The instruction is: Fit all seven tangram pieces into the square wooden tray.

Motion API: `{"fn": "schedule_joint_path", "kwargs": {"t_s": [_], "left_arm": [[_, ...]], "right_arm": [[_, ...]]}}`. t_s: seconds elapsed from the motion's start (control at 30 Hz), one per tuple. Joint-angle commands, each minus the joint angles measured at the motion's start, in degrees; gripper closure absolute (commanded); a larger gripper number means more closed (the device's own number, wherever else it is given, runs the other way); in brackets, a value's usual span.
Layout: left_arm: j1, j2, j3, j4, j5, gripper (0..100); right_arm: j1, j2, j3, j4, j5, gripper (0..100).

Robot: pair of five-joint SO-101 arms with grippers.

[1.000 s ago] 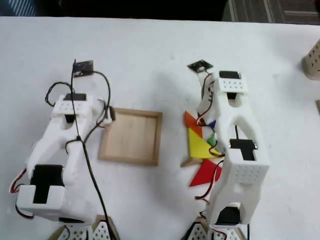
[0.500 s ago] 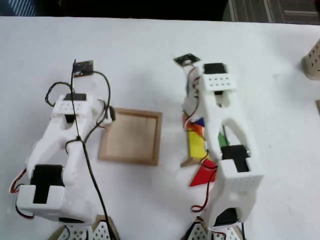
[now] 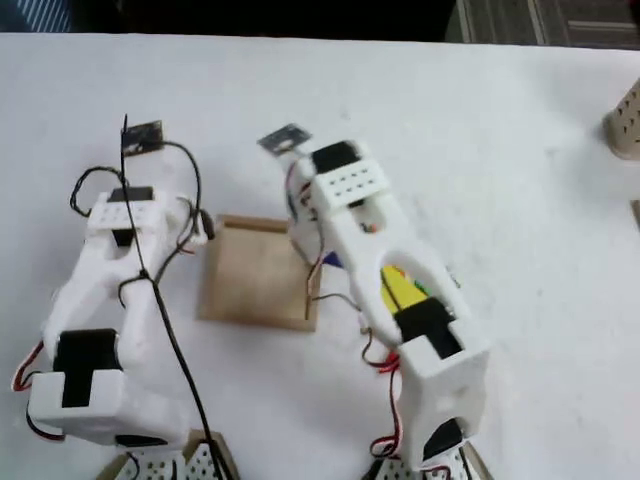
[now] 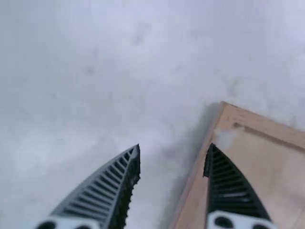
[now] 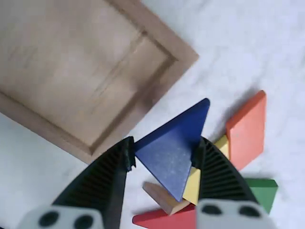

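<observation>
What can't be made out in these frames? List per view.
High view: most pieces and one tray corner, under the right arm.
Right wrist view: piece count, as the jaws cover some; red piece, cut by the frame edge and jaws; whether the blue triangle is lifted, unclear.
Left wrist view: most of the tray, past the frame edge.
</observation>
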Motion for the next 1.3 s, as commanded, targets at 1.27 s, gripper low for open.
{"fn": "schedule_joint_path", "kwargs": {"t_s": [1.27], "left_arm": [[-4.44, -3.12, -2.64, -0.70, 3.87, 77]], "right_arm": [[-4.00, -19.74, 25.93, -24.22, 2.02, 98.0]]}}
